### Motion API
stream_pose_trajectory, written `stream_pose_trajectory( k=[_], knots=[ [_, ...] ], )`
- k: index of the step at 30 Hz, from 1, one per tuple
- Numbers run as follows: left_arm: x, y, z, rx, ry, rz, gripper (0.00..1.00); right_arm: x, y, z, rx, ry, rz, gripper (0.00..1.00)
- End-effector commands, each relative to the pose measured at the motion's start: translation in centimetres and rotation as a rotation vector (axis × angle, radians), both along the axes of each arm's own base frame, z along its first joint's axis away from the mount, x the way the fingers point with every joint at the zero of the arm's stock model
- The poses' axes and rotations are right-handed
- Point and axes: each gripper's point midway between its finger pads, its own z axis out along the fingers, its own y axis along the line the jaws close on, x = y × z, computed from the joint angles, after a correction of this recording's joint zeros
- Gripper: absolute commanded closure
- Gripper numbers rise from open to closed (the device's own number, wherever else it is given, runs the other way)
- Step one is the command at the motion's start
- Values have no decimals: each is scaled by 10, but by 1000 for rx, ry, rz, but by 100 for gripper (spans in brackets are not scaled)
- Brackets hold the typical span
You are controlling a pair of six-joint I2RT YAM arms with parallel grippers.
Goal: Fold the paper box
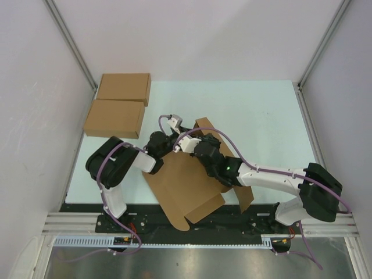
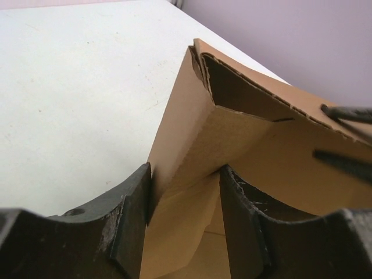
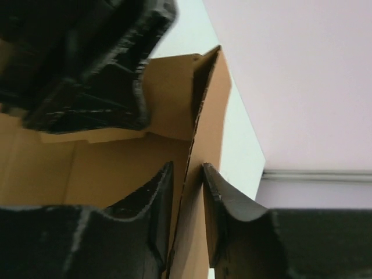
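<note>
The paper box (image 1: 186, 186) is a brown die-cut sheet lying near the front of the table, with its far side wall (image 1: 206, 125) folded up. My left gripper (image 1: 172, 141) reaches that wall's left corner. In the left wrist view its jaws (image 2: 186, 192) press on both sides of a doubled corner flap (image 2: 197, 133). My right gripper (image 1: 196, 150) works beside it from the right. In the right wrist view its fingers (image 3: 187, 186) straddle the thin upright wall (image 3: 212, 116) with a small gap on each side. The left gripper's dark body (image 3: 87, 64) shows close above.
Two made-up brown flat boxes (image 1: 123, 87) (image 1: 114, 118) lie at the table's back left. The pale table (image 1: 261, 116) is bordered by white walls and metal rails. One sheet flap (image 1: 247, 197) hangs over the front edge near the right arm.
</note>
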Motion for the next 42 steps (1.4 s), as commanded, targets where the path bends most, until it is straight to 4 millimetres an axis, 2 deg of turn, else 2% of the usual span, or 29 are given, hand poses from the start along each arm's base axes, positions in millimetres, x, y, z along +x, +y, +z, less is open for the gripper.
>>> stream_pose_trajectory(
  k=[1,2,3,6,8,9,11,12,16,18,21,26,30,31,33,34,36,37,38,42],
  knots=[
    [22,10,20,-92,-27,136,100,-32,40,-30,60,128,174,62],
    [22,11,23,-109,-30,147,100,-31,40,-23,92,113,155,57],
    [22,12,24,-116,-31,152,100,-30,40,-18,111,103,150,48],
    [25,18,30,-150,-38,190,100,-26,38,4,190,67,124,34],
    [29,24,34,-164,-49,231,99,-25,36,19,236,51,111,32],
    [30,26,36,-166,-55,242,100,-26,36,40,300,30,114,30],
    [33,30,37,-167,-58,271,100,-28,34,61,365,15,120,29],
    [32,31,34,-166,-56,279,100,-30,31,84,432,-5,126,27],
    [31,37,38,-189,-71,323,100,-31,19,133,588,-42,121,26],
    [30,36,39,-191,-77,322,100,-29,11,150,665,-40,112,26],
    [33,40,40,-195,-87,360,100,-23,4,154,699,-27,95,26],
    [34,35,39,-184,-85,346,100,-7,-6,136,712,23,33,27],
    [34,32,42,-186,-93,333,100,16,-18,125,797,85,-22,27],
    [34,32,41,-183,-92,332,100,27,-31,124,822,84,-61,27],
    [35,32,42,-183,-95,334,100,40,-35,120,898,119,-93,28],
    [35,32,41,-179,-96,333,100,49,-50,112,901,140,-143,29],
    [36,33,42,-170,-103,338,100,56,-49,109,977,197,-147,30],
    [36,33,42,-164,-106,341,100,65,-59,107,1004,201,-176,31],
    [38,35,43,-160,-108,347,100,67,-60,105,1019,214,-178,31],
    [44,41,43,-122,-106,386,100,83,-64,87,1069,284,-206,32]
  ],
)
